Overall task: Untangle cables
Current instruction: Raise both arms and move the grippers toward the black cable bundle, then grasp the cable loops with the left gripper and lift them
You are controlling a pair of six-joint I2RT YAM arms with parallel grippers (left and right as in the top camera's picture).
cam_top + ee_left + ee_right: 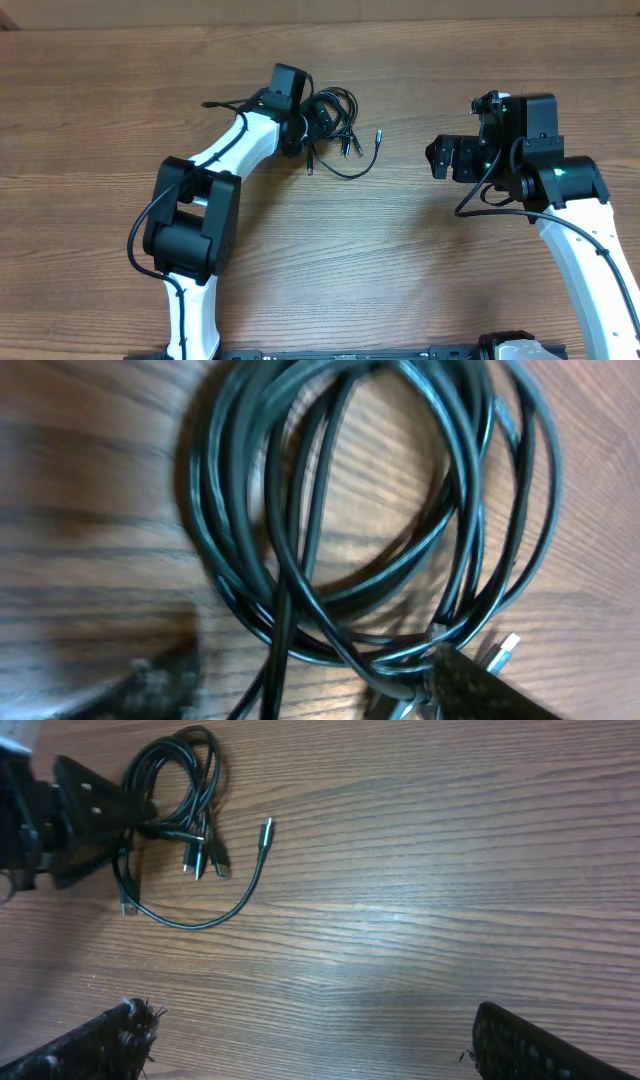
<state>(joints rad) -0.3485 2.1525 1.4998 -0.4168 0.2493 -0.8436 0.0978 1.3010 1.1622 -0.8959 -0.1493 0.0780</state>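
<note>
Cables (338,118) lie coiled on the surface (400,260), near the middle. Left hand (312,125) straddles the coil, can't tell if gripping. Right hand (440,160) wide, empty, well apart.

No legible text, labels, brands or nos. in any view — overhead, left wrist and right wrist all checked. Only sign-like marks: small green indicator lights (560,172) on the black housings of the right arm (585,225), right side of overhead frame — no chars. readable on or beside them.
</note>
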